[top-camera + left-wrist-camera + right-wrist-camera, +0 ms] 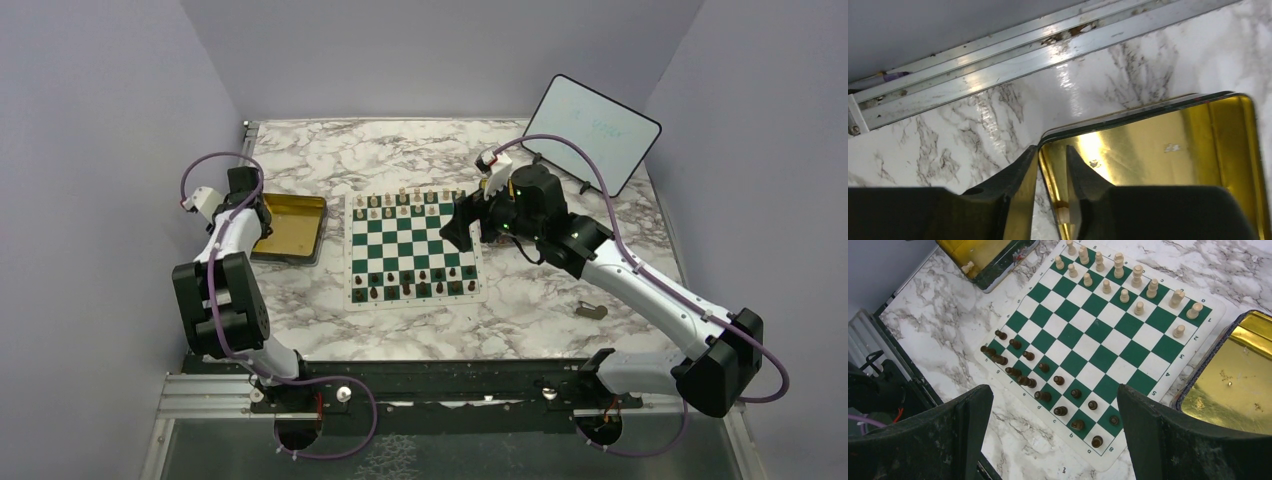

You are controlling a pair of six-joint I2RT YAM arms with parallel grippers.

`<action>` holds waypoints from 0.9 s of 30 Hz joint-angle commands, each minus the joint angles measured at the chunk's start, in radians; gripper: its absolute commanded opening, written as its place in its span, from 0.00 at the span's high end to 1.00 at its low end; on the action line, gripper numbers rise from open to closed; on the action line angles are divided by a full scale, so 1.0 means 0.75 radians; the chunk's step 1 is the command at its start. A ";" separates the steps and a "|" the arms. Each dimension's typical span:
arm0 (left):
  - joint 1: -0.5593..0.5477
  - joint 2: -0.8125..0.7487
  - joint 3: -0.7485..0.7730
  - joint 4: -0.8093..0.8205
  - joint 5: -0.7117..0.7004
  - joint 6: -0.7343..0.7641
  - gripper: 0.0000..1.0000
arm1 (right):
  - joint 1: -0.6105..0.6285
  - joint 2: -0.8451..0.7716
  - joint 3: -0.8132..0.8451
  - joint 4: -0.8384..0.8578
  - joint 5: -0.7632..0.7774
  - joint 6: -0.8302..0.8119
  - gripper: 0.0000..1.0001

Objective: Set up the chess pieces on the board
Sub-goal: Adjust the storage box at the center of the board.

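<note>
The board [413, 248] lies in the middle of the marble table [400, 150] in the top view; cream pieces [405, 203] line its upper edge in two rows, dark pieces [415, 280] its lower edge.

The right gripper [462, 225] hangs above the board's right edge; in its wrist view the fingers [1158, 440] stand wide apart with nothing between them, and the board [1098, 335] fills the frame between and beyond them. There the dark pieces [1043, 382] sit near the fingertips, along the board's lower-left edge, and the cream pieces [1120, 282] well beyond, towards the upper right. A second gold tray [1238, 375] lies close to the board's right edge, just beside the right-hand finger.

The left gripper [262, 222] is at a gold tray [290, 228] left of the board, well apart from the squares. In its wrist view the fingers [1018, 172] stand narrowly parted across the tray's near rim [1128, 112], one outside on the marble, the other inside over the gold floor. A lone cream piece [1063, 215] shows low in the gap, against the inner finger; whether it is pinched I cannot tell. The right wrist view shows that piece [968, 267] in the tray at the upper left.

A whiteboard [592, 130] leans at the upper right.
</note>
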 commanded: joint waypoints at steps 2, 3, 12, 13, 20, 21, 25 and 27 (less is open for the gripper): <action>0.011 -0.089 0.091 -0.074 0.068 -0.082 0.66 | 0.001 -0.016 0.023 -0.011 0.017 -0.020 0.00; 0.010 -0.113 0.083 -0.095 0.108 -0.113 0.66 | 0.001 -0.016 0.019 -0.006 0.012 -0.016 0.00; 0.004 -0.296 -0.122 -0.107 0.460 -0.292 0.65 | 0.001 -0.024 -0.016 0.029 0.009 -0.009 0.00; -0.003 -0.310 -0.148 -0.102 0.481 -0.310 0.65 | 0.001 -0.024 -0.018 0.035 0.008 -0.010 0.00; -0.036 -0.375 -0.319 0.014 0.609 -0.421 0.66 | 0.001 0.026 0.018 0.031 -0.019 -0.008 0.00; -0.040 -0.358 -0.321 0.016 0.634 -0.419 0.65 | 0.001 0.026 0.019 0.032 -0.020 -0.008 0.00; -0.055 -0.305 -0.337 0.050 0.677 -0.418 0.64 | 0.001 0.012 -0.009 0.056 -0.019 0.010 0.00; -0.059 -0.310 -0.352 0.066 0.661 -0.430 0.64 | 0.001 0.010 -0.013 0.047 -0.020 0.015 0.00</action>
